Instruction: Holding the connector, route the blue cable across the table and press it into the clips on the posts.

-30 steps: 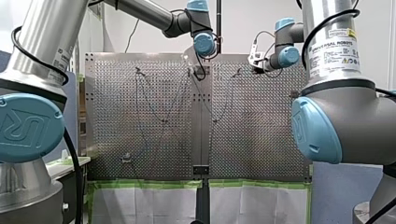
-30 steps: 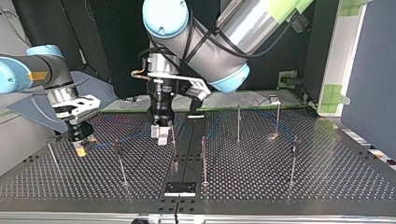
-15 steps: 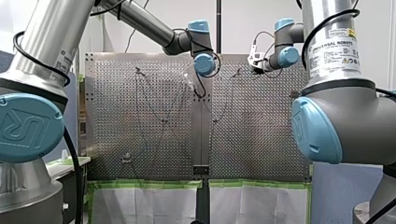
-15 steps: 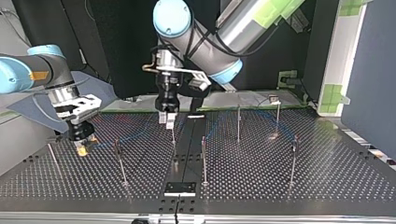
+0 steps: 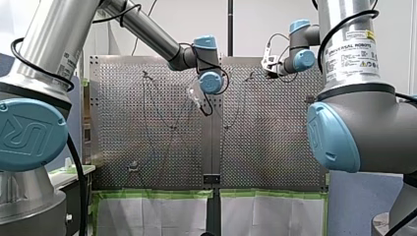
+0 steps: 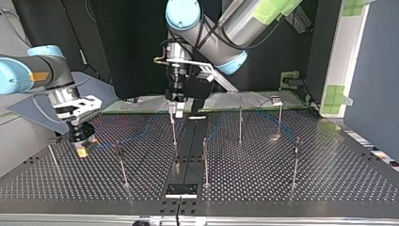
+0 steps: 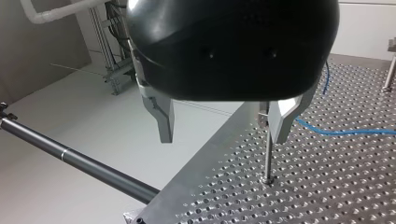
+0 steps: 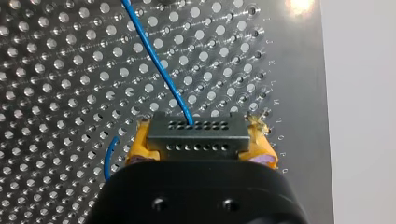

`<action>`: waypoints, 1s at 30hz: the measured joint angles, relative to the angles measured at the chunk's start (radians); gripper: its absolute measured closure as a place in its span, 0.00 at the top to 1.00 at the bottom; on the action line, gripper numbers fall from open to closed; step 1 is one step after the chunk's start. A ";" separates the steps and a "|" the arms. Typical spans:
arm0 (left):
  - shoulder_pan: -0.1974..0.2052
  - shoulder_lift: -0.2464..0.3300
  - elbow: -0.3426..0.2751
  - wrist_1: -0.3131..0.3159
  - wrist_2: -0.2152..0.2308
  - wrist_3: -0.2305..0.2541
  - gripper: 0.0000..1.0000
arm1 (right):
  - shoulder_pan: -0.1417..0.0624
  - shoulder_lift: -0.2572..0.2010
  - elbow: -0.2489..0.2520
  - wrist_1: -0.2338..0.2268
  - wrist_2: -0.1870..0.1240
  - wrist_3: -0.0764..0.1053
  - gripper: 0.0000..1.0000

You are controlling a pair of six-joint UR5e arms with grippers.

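At the top view's left, our right pincer (image 6: 81,141) pinches the connector (image 8: 197,136) low over the counter (image 6: 282,188), with the blue cable (image 8: 161,65) trailing from it. Mid-view, our left pincer (image 7: 223,135) hangs spread and empty just above a post (image 7: 267,158). We judge it best to keep the cable lightly taut, lay it squarely over the post's top, and press straight down without bending the post.

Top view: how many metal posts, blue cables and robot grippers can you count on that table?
Posts: 7
Blue cable: 1
Grippers: 2, my left gripper and my right gripper
Total: 10
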 joint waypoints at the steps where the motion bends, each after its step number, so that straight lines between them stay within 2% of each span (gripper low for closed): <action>1: 0.000 0.000 -0.009 0.008 0.000 0.000 1.00 | 0.000 0.000 0.000 0.000 0.000 0.000 0.00; 13: 0.007 -0.004 -0.126 0.127 0.001 0.003 1.00 | -0.001 0.001 0.000 0.001 -0.001 0.001 0.00; 30: 0.006 -0.156 -0.295 0.294 0.002 0.009 1.00 | -0.004 0.002 0.000 0.000 0.000 0.001 0.00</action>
